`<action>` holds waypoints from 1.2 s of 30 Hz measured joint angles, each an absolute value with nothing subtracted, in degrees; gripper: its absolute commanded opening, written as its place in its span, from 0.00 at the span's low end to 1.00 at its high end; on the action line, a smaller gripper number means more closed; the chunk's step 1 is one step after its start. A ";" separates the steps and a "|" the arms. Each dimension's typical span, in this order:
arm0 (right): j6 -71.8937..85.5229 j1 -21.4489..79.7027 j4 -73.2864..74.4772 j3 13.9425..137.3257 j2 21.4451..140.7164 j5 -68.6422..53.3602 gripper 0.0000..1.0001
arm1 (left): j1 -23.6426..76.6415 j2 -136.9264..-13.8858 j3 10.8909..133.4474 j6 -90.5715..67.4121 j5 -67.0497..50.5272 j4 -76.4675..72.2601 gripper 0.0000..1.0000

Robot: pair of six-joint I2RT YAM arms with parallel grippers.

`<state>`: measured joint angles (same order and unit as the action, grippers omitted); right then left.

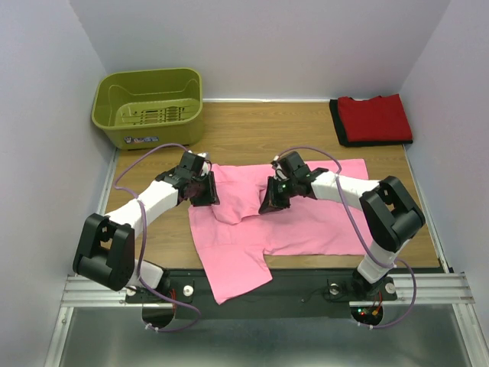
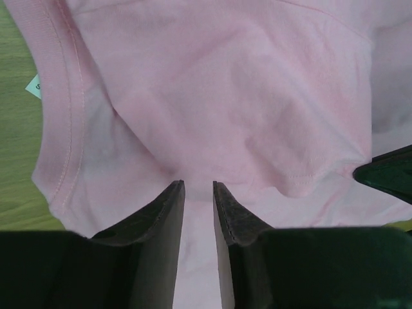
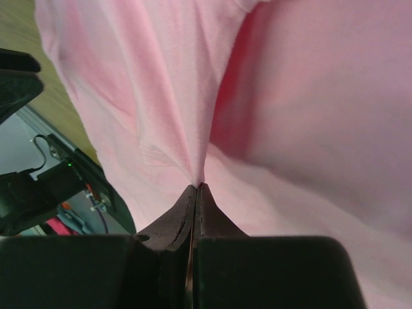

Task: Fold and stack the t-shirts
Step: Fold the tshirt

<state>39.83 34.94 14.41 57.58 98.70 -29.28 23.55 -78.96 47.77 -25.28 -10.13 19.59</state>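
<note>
Pink t-shirt (image 1: pixel 321 222): spread across the middle of the desk (image 1: pixel 260 130), one part draped over the near edge, cloth bunched between the two arms
Right tool (image 3: pixel 196 188): clenched on a pinch of pink cloth, creases fanning from its tip
Left tool (image 2: pixel 198 187): jaws a little apart with pink cloth in the gap; cannot tell whether it grips
Step in hand: likely gathering the shirt for a fold; left wants a firm bite near the ribbed collar, then both lift level together
Red t-shirt (image 1: pixel 374 118): folded on a black one (image 1: pixel 338 126), far right corner, well apart
Basket (image 1: pixel 153 134): far left corner
Room: bare desk beyond the shirt; the overhang may drag at the near edge
</note>
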 measured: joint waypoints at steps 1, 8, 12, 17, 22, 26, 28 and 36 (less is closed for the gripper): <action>39.62 34.94 14.83 57.28 98.70 -28.84 0.01 | 23.55 -78.96 47.75 -25.19 -10.28 19.57 0.54; 37.82 34.94 16.08 57.25 99.29 -26.79 0.01 | 23.55 -78.91 45.87 -25.93 -11.27 17.98 0.60; 37.23 34.94 16.14 57.76 100.92 -26.65 0.00 | 23.55 -78.89 42.72 -26.83 -12.08 15.70 0.60; 36.84 34.94 16.32 57.80 101.73 -26.37 0.01 | 23.55 -79.46 40.99 -27.99 -13.54 12.60 0.56; 36.82 34.94 16.29 57.82 101.73 -26.13 0.01 | 23.57 -80.79 40.97 -28.64 -14.41 10.81 0.31; 36.80 34.94 16.32 57.82 101.73 -25.91 0.01 | 23.57 -80.73 40.97 -28.99 -14.61 10.26 0.11; 36.69 34.94 16.32 57.82 101.73 -25.91 0.01 | 23.59 -80.47 40.95 -29.19 -14.68 10.33 0.02; 36.25 34.94 16.32 57.82 101.73 -25.87 0.00 | 23.66 -77.47 41.80 -29.43 -14.83 13.72 0.00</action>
